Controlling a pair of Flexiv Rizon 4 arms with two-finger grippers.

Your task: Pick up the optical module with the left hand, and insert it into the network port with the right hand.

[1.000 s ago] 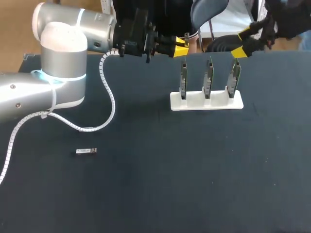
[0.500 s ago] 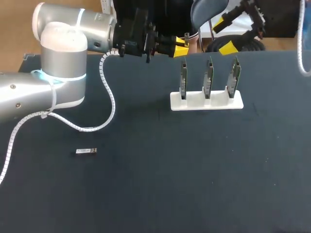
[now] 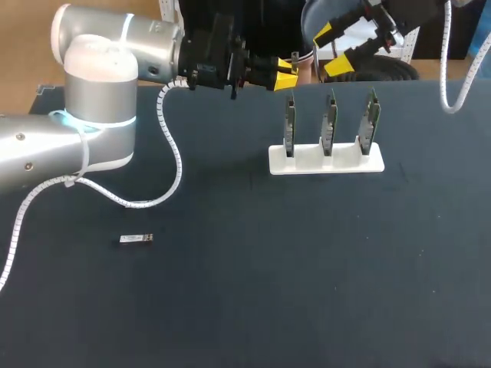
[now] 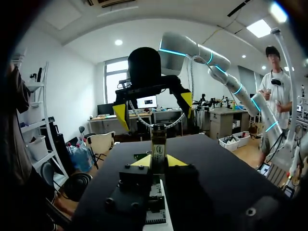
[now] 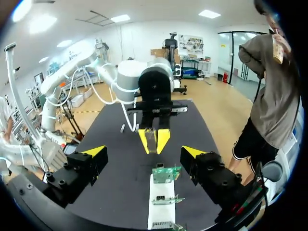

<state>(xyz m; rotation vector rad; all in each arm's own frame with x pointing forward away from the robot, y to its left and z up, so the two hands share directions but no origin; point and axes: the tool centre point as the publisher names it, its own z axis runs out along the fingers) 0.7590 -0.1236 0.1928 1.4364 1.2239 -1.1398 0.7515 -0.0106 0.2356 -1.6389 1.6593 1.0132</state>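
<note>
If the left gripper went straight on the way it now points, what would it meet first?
Probably the right gripper, which faces it with open fingers; the rack of boards seems to lie below that line, though depth is unclear.

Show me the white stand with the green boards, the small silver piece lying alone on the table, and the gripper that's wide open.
white stand (image 3: 311, 163): head view, bare front of its base.
small silver piece (image 3: 136, 239): head view, middle of its body.
right gripper (image 3: 331, 50): head view, midway between its yellow fingertips.

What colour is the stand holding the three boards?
White stand; clearest in the head view.
</note>
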